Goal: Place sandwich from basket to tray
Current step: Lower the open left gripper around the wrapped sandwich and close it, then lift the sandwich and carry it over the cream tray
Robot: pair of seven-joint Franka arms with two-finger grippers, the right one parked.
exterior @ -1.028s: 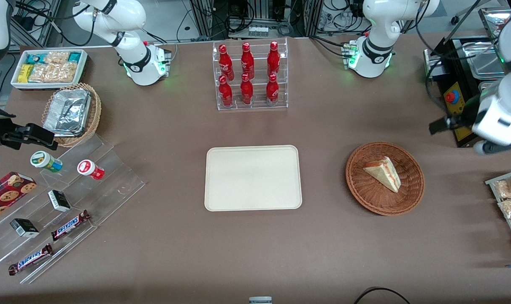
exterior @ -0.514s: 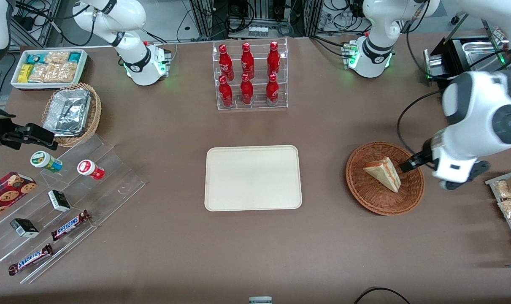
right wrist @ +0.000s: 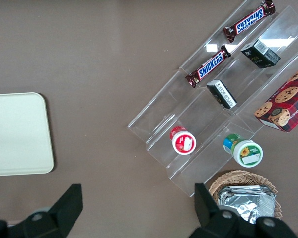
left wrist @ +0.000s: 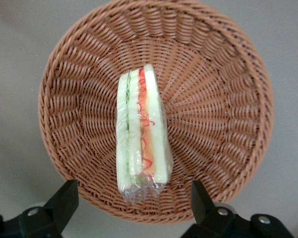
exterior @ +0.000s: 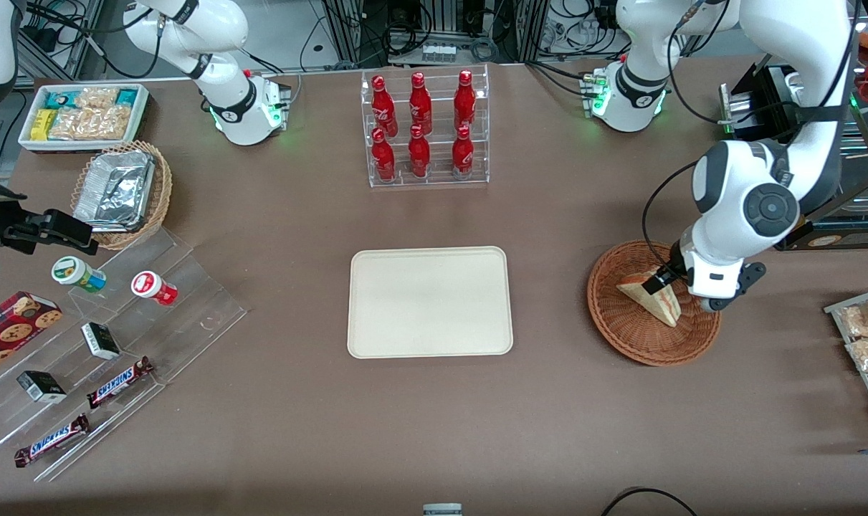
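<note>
While the sandwich (left wrist: 141, 131) lies in the basket (left wrist: 228, 99), the gripper (left wrist: 134, 198) hangs just above it with its fingers (left wrist: 64, 198) spread wide, holding nothing. Beside the basket sits the tray (exterior: 429, 302).

Hand (left wrist: 131, 198) above sandwich (left wrist: 140, 134) in basket (left wrist: 223, 89)

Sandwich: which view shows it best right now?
Left wrist view: the sandwich lies unobstructed in the basket, filling layers facing the camera, between the open claw fingers. The front view shows the sandwich small, partly covered by the claw above it. The right wrist view misses it.
</note>
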